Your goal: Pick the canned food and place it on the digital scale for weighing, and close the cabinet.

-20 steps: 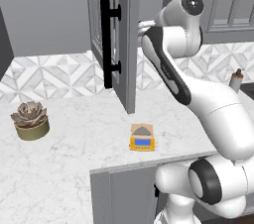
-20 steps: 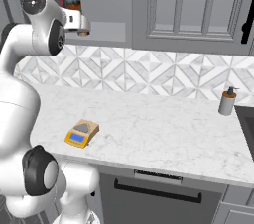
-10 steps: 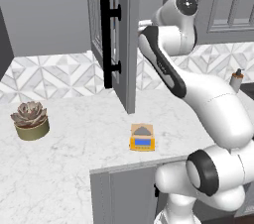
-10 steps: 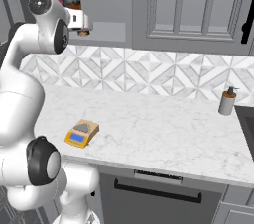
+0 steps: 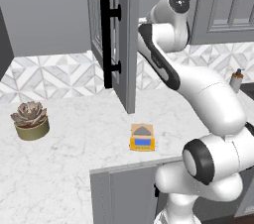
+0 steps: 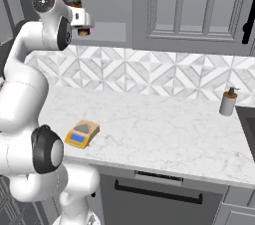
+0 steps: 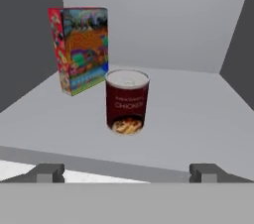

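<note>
While the cabinet (image 5: 116,34) gapes, canned food (image 7: 127,101) (beside a box (image 7: 79,49)) stands inside.

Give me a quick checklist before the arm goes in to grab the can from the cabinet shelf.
1. Cabinet door swung open, shelf reachable: ok.
2. Can upright on the shelf, centred ahead of the hand: ok.
3. Fingers spread wider than the can: ok, hand open and empty.
4. Room beside the can: the colourful box stands behind and to its left, apart from it: ok.
5. Scale plate bare on the counter: ok.
6. Depth left between fingertips and can: cannot tell.
</note>
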Motion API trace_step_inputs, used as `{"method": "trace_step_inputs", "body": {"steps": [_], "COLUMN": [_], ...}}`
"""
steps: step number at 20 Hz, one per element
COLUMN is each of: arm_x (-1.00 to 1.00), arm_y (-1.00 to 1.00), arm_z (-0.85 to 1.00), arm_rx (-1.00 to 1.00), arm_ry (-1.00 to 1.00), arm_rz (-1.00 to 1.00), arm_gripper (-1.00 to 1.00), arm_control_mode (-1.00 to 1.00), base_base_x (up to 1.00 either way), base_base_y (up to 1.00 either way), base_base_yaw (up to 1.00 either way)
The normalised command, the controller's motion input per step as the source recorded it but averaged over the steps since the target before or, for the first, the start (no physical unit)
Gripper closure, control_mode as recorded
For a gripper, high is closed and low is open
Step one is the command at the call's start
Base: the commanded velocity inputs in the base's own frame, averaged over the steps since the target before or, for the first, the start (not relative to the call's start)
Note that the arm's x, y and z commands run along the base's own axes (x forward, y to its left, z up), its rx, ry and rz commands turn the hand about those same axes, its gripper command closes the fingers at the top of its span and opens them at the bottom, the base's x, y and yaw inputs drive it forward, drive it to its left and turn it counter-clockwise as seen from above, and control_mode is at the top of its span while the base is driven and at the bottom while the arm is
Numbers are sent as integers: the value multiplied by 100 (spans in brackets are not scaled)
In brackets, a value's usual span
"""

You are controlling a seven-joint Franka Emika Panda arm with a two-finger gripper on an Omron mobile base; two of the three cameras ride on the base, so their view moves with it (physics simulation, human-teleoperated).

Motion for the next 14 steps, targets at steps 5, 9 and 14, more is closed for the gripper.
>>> {"method": "trace_step_inputs", "body": {"steps": [5,9,14], "arm_x": [36,33,39], "arm_y": [2,8,16], "arm_z": [8,0,0], "arm_rx": [0,0,1], "arm_ry": [-1,-4,-3], "arm_rz": [0,0,0], "arm_gripper": [-100,-100,-100], "arm_control_mode": [-100,-100,-100], "base_base_x": [0,0,0], "base_base_y": [0,0,0], "base_base_yaw": [0,0,0]}}
